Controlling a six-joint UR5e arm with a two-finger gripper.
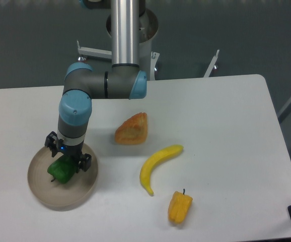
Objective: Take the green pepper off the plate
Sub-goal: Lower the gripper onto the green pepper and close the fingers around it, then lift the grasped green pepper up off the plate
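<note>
A white table [226, 116] holds two peppers, one green pepper [60, 172] and one yellow-orange pepper [179, 206], plus one banana [155, 165], one plate [45, 194], and one orange wedge-shaped item [132, 129], possibly a slice of fruit, with one gripper [67, 155].

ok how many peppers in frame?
2. The green pepper lies on the plate at the table's left, partly covered by the gripper. The yellow-orange pepper lies near the front edge, below the banana. None seems hidden.

White table [226, 126] — plate [42, 194], banana [156, 160]
</note>
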